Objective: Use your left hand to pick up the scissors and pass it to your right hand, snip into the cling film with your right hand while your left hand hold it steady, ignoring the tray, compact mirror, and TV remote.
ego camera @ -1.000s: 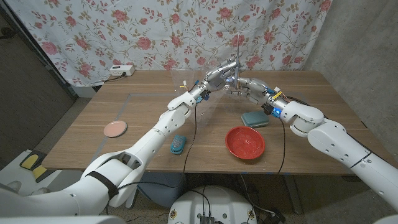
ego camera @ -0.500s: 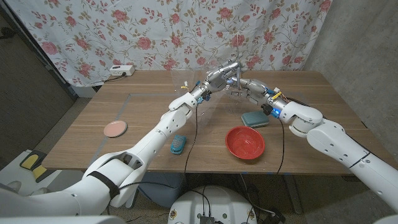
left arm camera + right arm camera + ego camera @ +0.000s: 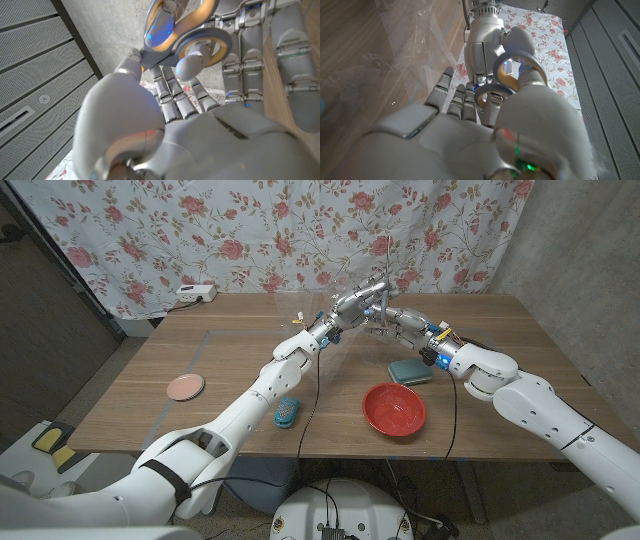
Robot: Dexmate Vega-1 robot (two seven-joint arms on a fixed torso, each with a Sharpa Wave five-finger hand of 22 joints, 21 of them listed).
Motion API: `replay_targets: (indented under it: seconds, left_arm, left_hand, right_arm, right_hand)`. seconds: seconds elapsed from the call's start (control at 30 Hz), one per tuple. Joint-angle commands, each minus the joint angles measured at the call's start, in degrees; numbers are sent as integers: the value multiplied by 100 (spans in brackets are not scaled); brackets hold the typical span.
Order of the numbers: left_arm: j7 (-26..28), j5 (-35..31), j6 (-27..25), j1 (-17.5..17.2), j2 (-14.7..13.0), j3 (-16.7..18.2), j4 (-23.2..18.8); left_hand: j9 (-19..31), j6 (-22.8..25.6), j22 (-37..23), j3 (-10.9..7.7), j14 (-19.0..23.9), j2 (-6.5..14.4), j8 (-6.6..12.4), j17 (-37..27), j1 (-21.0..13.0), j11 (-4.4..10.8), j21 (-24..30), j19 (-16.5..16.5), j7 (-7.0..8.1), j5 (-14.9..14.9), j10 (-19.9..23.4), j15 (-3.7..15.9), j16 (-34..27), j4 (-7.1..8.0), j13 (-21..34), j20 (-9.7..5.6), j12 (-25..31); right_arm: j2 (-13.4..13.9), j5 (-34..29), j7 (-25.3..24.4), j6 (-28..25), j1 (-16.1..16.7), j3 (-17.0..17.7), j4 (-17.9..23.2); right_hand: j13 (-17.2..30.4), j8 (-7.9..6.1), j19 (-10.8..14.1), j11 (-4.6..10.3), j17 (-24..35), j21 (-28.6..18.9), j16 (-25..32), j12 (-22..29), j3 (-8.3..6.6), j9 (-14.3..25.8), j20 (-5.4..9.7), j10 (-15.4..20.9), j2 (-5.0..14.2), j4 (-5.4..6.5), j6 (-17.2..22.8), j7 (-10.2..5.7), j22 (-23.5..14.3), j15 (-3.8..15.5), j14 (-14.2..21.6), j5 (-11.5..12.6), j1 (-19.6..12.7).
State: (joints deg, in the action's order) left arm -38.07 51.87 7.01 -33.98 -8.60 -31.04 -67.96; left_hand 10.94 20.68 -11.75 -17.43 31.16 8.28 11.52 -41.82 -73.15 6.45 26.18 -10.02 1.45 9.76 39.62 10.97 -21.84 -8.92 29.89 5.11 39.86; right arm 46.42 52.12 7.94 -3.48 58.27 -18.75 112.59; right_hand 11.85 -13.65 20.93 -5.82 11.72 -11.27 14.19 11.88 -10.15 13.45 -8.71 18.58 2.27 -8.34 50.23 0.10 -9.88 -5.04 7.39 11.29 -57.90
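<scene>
Barely anything has moved over the last second: both hands hang at the same spot above the far middle of the desk (image 3: pixel 150 370), meeting over it, maybe nudged a touch closer.

Handover is mid-flight. Scissors (image 3: pixel 186 31) sit between the two hands, well above the desk. In the left wrist view the left hand (image 3: pixel 352 302) pinches the scissors near the pivot, by the yellow-grey handle loops, so it's holding them. In the right wrist view the right hand (image 3: pixel 392 321) has its thumb at the loops (image 3: pixel 506 80) with the other fingers spread; can't tell if it actually has a grip yet or is only touching.

Cling film (image 3: pixel 395 50) shows as a clear sheet just beside the hands, rising off the desk.

Distractors are well apart from the action: red bowl (image 3: pixel 394 408), teal compact mirror (image 3: pixel 410 370) near the right forearm, blue remote (image 3: pixel 286 412) at the front edge, pink disc (image 3: pixel 185 387) far left.

Risks, as I see it:
- left hand lets go before the right has fingers seated in the loops → scissors drop onto the desk or mirror
- blades snag the film early
- fingers jam inside the same loop
</scene>
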Motion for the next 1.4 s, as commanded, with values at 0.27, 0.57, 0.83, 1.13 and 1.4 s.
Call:
replay_targets:
  seconds: [0.27,0.57,0.83,1.13,1.4]
  left_arm:
    - [565,-201,274,-227,-108,-59,-366]
    - [570,-110,256,-276,-118,-51,-387]
    - [568,-120,308,-293,-101,-71,-332]
    - [549,-162,361,-257,-75,-100,-262]
    - [519,-156,357,-242,-64,-106,-224]
  left_hand:
    - [19,28,6,27,-158,41,23,-57,-61,587,35,27,52,37,623,217,-60,5,17,-8,3]
    - [20,28,6,32,-161,49,17,-81,-67,583,35,39,49,39,619,214,-73,8,16,3,-6]
    - [20,43,6,30,-178,54,19,-89,-78,581,37,43,74,42,627,212,-67,6,16,6,-9]
    - [22,19,6,22,-214,96,5,-79,-33,577,35,64,136,56,592,170,-33,55,21,40,-32]
    - [24,7,6,18,-227,101,2,-92,-31,582,37,70,135,68,559,191,-31,60,36,45,-48]
  right_arm:
    - [17,92,202,71,13,26,-17]
    - [-32,174,503,128,-73,-29,-171]
    - [-71,224,893,188,-209,-108,-353]
    - [-162,520,1204,93,-282,-140,-502]
    - [-137,561,1167,42,-244,-110,-452]
  right_hand:
    - [38,-61,3,400,6,-13,22,61,-239,93,-131,673,141,-130,71,81,-12,-90,86,251,-415]
    - [46,92,-62,371,38,17,-11,12,104,55,-197,624,-108,195,-204,172,-16,-141,47,65,313]
    - [52,196,-301,312,43,79,-120,-70,207,18,-306,361,-144,265,-427,160,-18,-240,-203,-64,562]
    - [50,134,-555,369,33,87,-162,-57,-22,-17,-312,250,118,72,-260,60,-18,-142,-334,50,208]
    - [39,179,-642,376,13,38,10,247,-128,-15,-329,1176,248,-9,-397,-351,-7,-44,111,122,80]
